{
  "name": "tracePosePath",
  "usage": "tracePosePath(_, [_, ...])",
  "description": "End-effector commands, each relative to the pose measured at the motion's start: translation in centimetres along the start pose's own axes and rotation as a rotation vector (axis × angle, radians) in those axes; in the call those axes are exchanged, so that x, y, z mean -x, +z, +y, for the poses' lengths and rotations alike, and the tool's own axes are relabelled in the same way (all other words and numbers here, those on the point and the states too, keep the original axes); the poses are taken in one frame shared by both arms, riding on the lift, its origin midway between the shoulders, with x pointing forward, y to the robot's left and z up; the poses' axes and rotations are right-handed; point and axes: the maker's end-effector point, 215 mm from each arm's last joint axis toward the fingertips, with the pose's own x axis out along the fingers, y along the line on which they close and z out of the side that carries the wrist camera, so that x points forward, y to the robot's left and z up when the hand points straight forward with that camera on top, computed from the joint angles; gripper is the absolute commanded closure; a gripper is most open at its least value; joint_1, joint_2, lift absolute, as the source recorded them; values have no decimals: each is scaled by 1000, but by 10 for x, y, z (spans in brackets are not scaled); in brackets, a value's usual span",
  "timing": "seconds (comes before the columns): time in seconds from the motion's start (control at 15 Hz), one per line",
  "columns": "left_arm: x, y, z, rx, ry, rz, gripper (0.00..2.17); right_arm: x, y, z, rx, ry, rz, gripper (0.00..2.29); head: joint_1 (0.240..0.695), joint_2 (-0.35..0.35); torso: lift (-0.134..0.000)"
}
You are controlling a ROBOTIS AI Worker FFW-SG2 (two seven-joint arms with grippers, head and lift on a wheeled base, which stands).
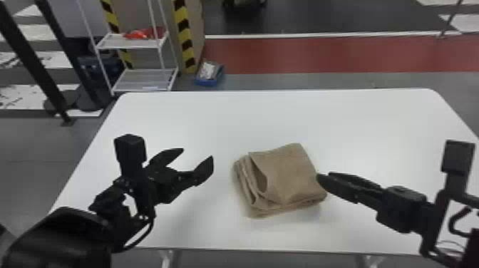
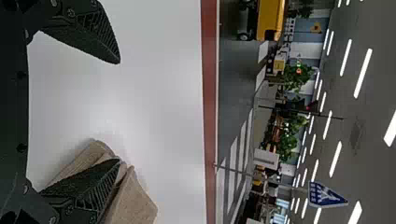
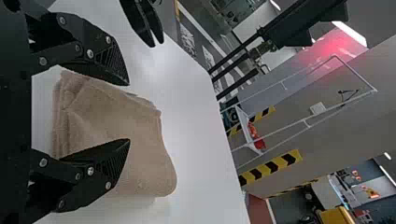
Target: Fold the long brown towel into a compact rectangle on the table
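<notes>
My left gripper (image 1: 195, 160) stands open over the table, to the left of the towel and apart from it. The brown towel (image 1: 290, 174) lies folded in a thick, roughly square stack, its layered edges facing left. At its right edge is my right gripper (image 1: 319, 177), fingers parted. In the left wrist view, one finger of the left gripper (image 2: 116, 112) overlaps the towel (image 2: 135, 198) in the line of sight. The right wrist view has the open right gripper (image 3: 128, 112) with the towel (image 3: 140, 158) behind and between its fingers; contact cannot be told.
The white table (image 1: 199, 117) extends around the towel on all sides. Beyond its far left edge stands a white wire shelf (image 1: 142, 76) with red items on it, and a blue box (image 1: 209, 73) is on the floor.
</notes>
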Motion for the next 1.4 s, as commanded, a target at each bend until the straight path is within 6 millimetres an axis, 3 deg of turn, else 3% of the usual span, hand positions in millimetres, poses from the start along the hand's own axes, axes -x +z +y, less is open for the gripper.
tracePosePath(0.0, [-1,3,2,1,3,-28,157,27,-34,-24,-33,-69,48,2078,695,63,-120])
tracePosePath(0.07, [-1,5,1,1,1,-42,157,35,-48,-31,-37,-92,55,2078,695,55,-120])
tracePosePath(0.27, [-1,4,1,1,0,-44,154,35,-64,-46,-16,-128,12,2078,695,17,-120])
tracePosePath(0.47, [0,4,-2,1,-5,-43,154,21,-71,-59,-11,-152,5,2078,695,4,-120])
tracePosePath(0.73, [5,0,-1,3,-1,-43,154,-12,-69,-82,-12,-173,40,2078,695,7,-120])
tracePosePath(1.0, [10,10,-5,-9,-8,-98,154,-55,-49,-93,10,-197,90,2078,695,17,-120])
tracePosePath(1.33, [8,10,-11,-10,-20,-96,154,-87,-11,-89,62,-219,78,2078,695,34,-120])
